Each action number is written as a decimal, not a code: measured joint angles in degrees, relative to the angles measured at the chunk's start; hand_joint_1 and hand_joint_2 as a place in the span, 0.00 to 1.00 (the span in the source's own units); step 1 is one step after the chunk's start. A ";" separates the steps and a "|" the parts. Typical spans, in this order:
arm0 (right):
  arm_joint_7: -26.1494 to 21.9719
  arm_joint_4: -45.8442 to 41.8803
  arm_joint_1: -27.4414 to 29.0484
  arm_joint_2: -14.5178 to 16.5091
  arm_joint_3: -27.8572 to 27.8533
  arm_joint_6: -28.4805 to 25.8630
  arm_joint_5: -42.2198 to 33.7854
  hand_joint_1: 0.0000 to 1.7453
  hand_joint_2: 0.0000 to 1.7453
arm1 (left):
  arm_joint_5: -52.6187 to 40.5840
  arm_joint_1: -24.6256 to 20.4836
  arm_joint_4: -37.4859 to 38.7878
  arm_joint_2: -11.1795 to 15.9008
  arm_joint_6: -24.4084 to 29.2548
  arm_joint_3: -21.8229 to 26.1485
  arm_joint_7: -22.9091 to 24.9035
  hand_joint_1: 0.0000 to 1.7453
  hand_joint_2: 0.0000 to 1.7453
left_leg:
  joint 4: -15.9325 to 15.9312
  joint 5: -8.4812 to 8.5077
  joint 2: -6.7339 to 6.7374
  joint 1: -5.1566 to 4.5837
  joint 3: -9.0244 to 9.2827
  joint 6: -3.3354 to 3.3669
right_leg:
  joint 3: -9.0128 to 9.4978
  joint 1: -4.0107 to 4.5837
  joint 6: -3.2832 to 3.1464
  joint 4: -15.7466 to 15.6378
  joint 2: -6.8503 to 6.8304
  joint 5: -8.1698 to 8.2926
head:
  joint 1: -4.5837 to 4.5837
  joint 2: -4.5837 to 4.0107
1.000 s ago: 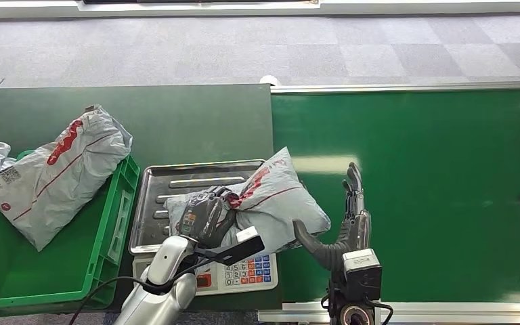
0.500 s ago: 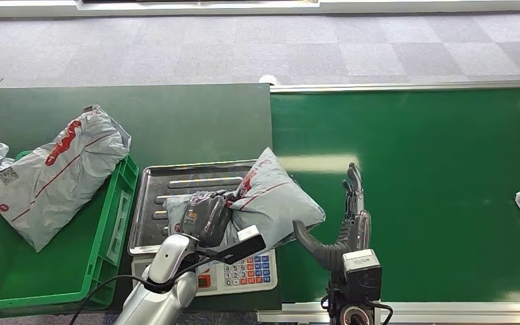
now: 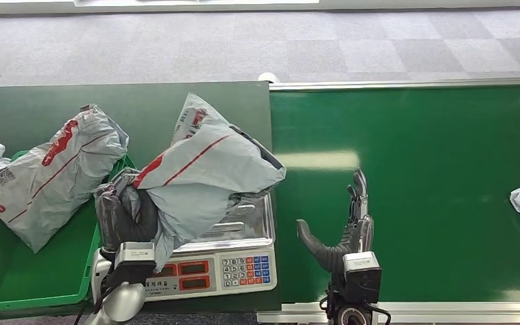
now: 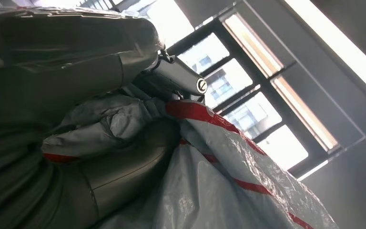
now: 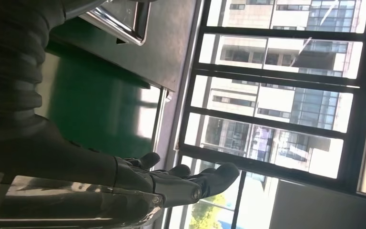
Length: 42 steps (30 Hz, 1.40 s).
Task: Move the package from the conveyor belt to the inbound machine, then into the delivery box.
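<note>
we have the package [image 3: 203,169] gripped in our left hand [image 3: 125,217], fingers wrapped round a bunched end of the grey bag, which is raised clear above the inbound machine [image 3: 230,261], a scale with a steel tray and keypad at the near edge. the bag leans over the tray's left side, towards the green delivery box [image 3: 34,271] on the left, where another grey bag [image 3: 54,172] already lies. our right hand [image 3: 345,230] stands over the conveyor belt [image 3: 433,183], fingers spread, holding nothing. we judge the weighing step done and the transfer to the box under way. next we must carry the bag left past the box's wall, lower it, then release.
</note>
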 joint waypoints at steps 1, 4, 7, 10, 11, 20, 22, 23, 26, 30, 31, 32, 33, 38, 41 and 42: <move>-0.03 0.16 0.00 -0.07 0.03 -0.07 -0.14 0.00 1.00 | 0.53 0.43 -1.07 0.37 1.05 0.54 -0.46 1.00 1.00 | 0.00 0.00 0.00 0.00 0.00 0.00 | 0.00 0.00 0.00 0.00 0.00 0.00 | 0.00 0.00; -0.19 0.64 0.00 -0.26 0.16 -0.22 -0.51 0.00 1.00 | 2.33 1.61 -3.66 1.31 3.37 2.15 -1.56 1.00 1.00 | 0.00 0.00 0.00 0.00 -0.01 0.00 | 0.01 0.00 0.00 0.00 -0.01 0.00 | 0.00 0.00; -0.39 1.15 -0.01 -0.40 0.32 -0.35 -0.88 0.00 1.00 | 3.65 2.66 -5.44 1.99 5.27 3.92 -2.20 1.00 1.00 | 0.00 0.00 0.00 0.00 0.00 0.00 | 0.00 0.00 0.00 0.00 0.00 0.00 | 0.00 0.00; -0.49 1.60 -0.01 -0.58 0.45 -0.43 -1.20 0.00 1.00 | 5.24 3.29 -6.69 2.50 6.79 6.20 -2.45 1.00 1.00 | 0.00 0.00 0.00 0.00 0.00 0.00 | 0.00 0.00 0.00 0.00 -0.01 0.00 | 0.00 0.00; -0.53 1.74 -0.01 -0.66 0.48 -0.46 -1.32 0.00 1.00 | 5.84 3.39 -6.98 2.62 7.19 7.13 -2.49 1.00 1.00 | 0.00 0.00 0.00 0.00 0.00 0.00 | 0.00 0.00 0.00 0.00 0.00 0.00 | -0.01 0.00; -0.66 2.95 -0.07 -1.00 1.17 -0.48 -1.85 0.00 1.00 | 7.38 2.21 -5.52 2.92 8.38 18.38 -0.97 1.00 1.00 | 0.00 0.00 0.01 0.01 0.00 0.00 | -0.03 0.00 -0.01 0.00 0.00 -0.01 | 0.00 0.00; -0.66 3.20 -0.09 -1.01 1.27 -0.43 -1.93 0.00 1.00 | 7.77 1.57 -4.11 2.97 8.31 20.70 -0.80 1.00 1.00 | 0.00 0.01 0.01 0.00 0.00 0.00 | -0.03 0.00 -0.01 0.00 0.00 -0.01 | 0.00 0.00; -0.64 3.28 -0.11 -1.01 1.31 -0.42 -1.95 0.00 1.00 | 7.87 1.21 -3.25 3.03 8.31 21.65 -0.64 1.00 1.00 | 0.00 0.01 0.01 0.00 0.00 0.00 | -0.03 0.00 -0.01 0.00 0.00 -0.01 | 0.00 0.00; -0.49 3.36 -0.12 -1.01 1.35 -0.41 -1.96 0.00 1.00 | 8.76 -0.06 -0.14 3.24 8.31 24.17 0.07 0.97 1.00 | 0.00 0.01 0.00 0.00 0.00 0.00 | -0.03 0.00 -0.01 0.00 0.00 -0.01 | -0.01 0.00; -0.30 3.36 -0.10 -1.03 1.35 -0.41 -1.97 0.00 1.00 | 10.38 -1.20 2.96 3.40 8.06 26.55 0.56 0.18 1.00 | 0.00 0.01 0.01 0.00 0.00 -0.01 | -0.05 0.00 -0.01 0.00 0.01 0.00 | 0.00 0.00; -0.26 3.36 -0.09 -1.06 1.35 -0.41 -1.97 0.00 1.00 | 10.69 -1.37 3.49 3.42 7.84 27.00 0.63 0.00 1.00 | 0.00 0.01 0.01 0.00 0.00 -0.01 | -0.05 0.00 -0.01 0.00 0.00 0.00 | 0.00 0.00; -0.23 3.36 -0.08 -1.11 1.35 -0.41 -1.97 0.00 1.00 | 10.91 -1.51 3.90 3.42 7.64 27.34 0.69 0.00 1.00 | 0.00 0.00 0.01 0.00 0.00 -0.01 | -0.05 0.00 -0.01 0.00 0.00 -0.01 | 0.00 0.00; -0.22 3.36 -0.07 -1.16 1.35 -0.41 -1.97 0.00 1.00 | 11.02 -1.62 4.26 3.42 7.48 27.64 0.74 0.00 1.00 | 0.00 0.00 0.01 0.00 0.00 -0.01 | -0.06 0.00 -0.01 0.00 0.00 -0.01 | 0.00 0.00; 0.06 3.37 -0.04 -1.32 1.37 -0.41 -1.96 0.00 1.00 | 11.28 -2.18 5.13 3.28 7.39 28.37 0.67 0.00 1.00 | 0.00 0.00 0.00 0.00 0.00 -0.01 | -0.05 0.00 -0.01 0.00 0.01 -0.01 | 0.00 0.00; 0.25 3.45 -0.04 -1.33 1.41 -0.41 -1.93 0.00 1.00 | 11.70 -2.26 5.17 3.09 7.48 28.72 0.15 0.00 1.00 | 0.00 0.00 0.00 0.00 0.00 -0.01 | -0.05 0.00 -0.01 0.00 0.01 -0.01 | 0.00 0.00; 0.27 3.49 -0.04 -1.33 1.43 -0.41 -1.93 0.00 1.00 | 11.92 -2.26 5.17 3.03 7.51 28.86 -0.16 0.00 1.00 | 0.00 0.00 0.00 0.00 0.00 -0.01 | -0.05 0.00 -0.01 0.00 0.00 -0.01 | 0.00 0.00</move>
